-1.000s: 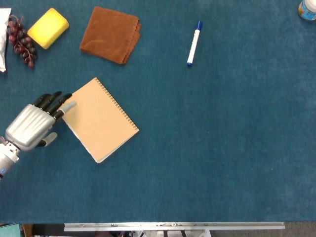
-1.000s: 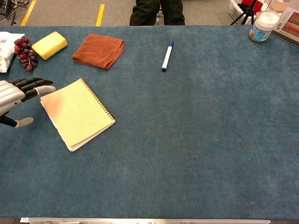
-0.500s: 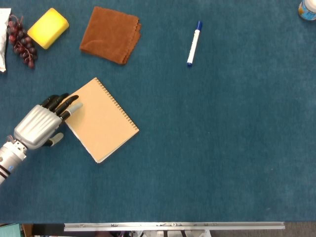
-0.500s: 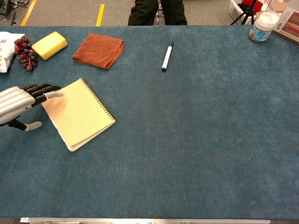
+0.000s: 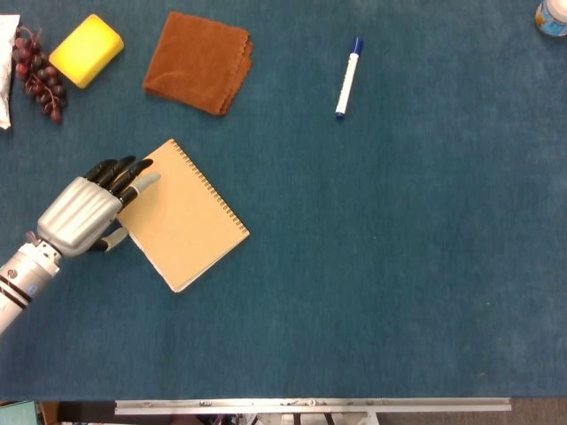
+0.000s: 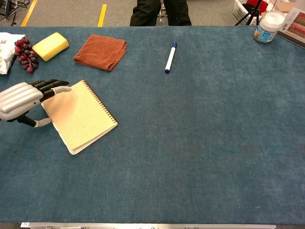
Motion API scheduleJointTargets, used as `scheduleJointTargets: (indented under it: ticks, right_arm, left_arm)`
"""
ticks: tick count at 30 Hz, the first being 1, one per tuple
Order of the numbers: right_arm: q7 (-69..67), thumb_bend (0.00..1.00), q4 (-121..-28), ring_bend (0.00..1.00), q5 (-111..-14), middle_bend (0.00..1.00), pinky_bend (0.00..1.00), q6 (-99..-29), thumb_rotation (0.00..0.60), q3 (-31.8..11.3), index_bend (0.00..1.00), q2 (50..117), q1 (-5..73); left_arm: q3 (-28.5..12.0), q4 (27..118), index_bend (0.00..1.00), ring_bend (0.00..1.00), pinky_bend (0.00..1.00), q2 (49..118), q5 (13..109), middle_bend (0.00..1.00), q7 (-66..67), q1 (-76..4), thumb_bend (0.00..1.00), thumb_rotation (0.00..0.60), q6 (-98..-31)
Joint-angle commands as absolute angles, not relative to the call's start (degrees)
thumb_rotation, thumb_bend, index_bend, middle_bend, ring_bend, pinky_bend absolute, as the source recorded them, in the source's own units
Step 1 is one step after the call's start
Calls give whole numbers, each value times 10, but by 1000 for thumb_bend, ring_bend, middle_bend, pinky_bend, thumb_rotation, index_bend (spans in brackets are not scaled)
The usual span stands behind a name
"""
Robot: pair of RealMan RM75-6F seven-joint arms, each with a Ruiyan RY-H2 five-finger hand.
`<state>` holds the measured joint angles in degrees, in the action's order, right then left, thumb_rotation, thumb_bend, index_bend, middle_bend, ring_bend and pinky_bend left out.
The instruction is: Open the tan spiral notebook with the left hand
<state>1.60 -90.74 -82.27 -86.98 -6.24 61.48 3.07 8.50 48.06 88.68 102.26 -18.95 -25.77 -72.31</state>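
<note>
The tan spiral notebook (image 5: 186,217) (image 6: 82,117) lies closed and flat on the blue table, its wire spine along the upper-right edge. My left hand (image 5: 89,212) (image 6: 24,99) is at the notebook's left edge, palm down, fingers apart. Its fingertips (image 5: 142,177) reach over the cover's left corner, while the thumb sits beside the lower-left edge. It holds nothing. Whether the fingertips touch the cover I cannot tell. My right hand appears in neither view.
Behind the notebook lie a brown folded cloth (image 5: 199,62) (image 6: 101,51), a yellow sponge (image 5: 86,50) (image 6: 50,46) and a bunch of dark grapes (image 5: 37,75) (image 6: 25,55). A blue-capped marker (image 5: 347,78) (image 6: 170,57) lies mid-back. A white jar (image 6: 267,26) stands at the far right corner.
My left hand has moved right and slightly away from me, so its fingertips now reach over the notebook's left corner. The notebook has not moved and stays closed.
</note>
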Motion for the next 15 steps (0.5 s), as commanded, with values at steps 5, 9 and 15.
scheduleJointTargets:
  ticks: [5, 9, 15]
  right_arm:
    - [9, 226, -901, 435, -821, 494, 462, -870, 600, -62, 607, 616, 28]
    - [6, 226, -897, 434, -820, 494, 462, -871, 600, -62, 607, 618, 26]
    - [1, 226, -893, 432, -821, 491, 462, -871, 600, -62, 607, 621, 26]
  left_arm:
    - [63, 511, 54, 5, 139, 879, 987, 21, -230, -265, 268, 600, -712]
    - [59, 537, 54, 5, 139, 866, 974, 21, -245, -267, 268, 600, -704]
    - [45, 576, 54, 5, 139, 859, 959, 21, -262, -275, 268, 600, -702]
